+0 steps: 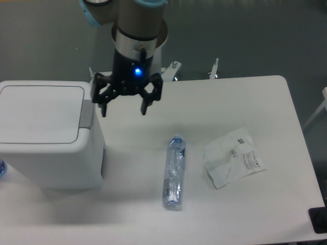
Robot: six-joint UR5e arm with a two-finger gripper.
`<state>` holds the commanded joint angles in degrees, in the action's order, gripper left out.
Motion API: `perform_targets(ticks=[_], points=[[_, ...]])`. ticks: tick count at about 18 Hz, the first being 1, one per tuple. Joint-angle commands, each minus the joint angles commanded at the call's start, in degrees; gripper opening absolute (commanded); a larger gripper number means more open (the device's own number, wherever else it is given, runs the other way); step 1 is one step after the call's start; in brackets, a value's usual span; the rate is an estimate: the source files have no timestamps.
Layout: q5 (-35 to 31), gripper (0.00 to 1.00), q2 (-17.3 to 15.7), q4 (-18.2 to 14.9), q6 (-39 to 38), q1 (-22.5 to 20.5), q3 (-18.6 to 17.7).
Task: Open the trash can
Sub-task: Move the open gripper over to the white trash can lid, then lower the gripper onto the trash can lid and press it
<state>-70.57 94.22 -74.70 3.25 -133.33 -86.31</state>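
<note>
A: What's at the far left?

B: The trash can, big white boxy bin w/ rounded corners, sitting on the left end of the white table. Flat lid is down, closed. Grey push panel runs along the lid's right edge.

A: And the gripper?

B: The gripper hangs above the table just right of the bin's far right corner, approx. level w/ the push panel. Fingers spread wide apart, nothing between them. Left fingertip sits right by the panel; can't tell if it touches. Blue light glows on the wrist above.

A: Mid table?

B: Clear plastic bottle w/ blue cap, lying on its side, cap toward the far edge, well apart from the bin and nearer than the gripper.

A: Right side?

B: Crumpled white plastic bag w/ a printed label, lying flat, just right of the bottle, not touching it.
</note>
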Motion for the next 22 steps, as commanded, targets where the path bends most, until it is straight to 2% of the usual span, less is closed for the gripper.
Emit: perform_targets(ticks=[2,22], points=[[0.1,1.00,-1.1,0.5,0.0,0.2,-1.8],[-0.1,1.00,-0.4,1.0,0.5,0.3,-3.6]])
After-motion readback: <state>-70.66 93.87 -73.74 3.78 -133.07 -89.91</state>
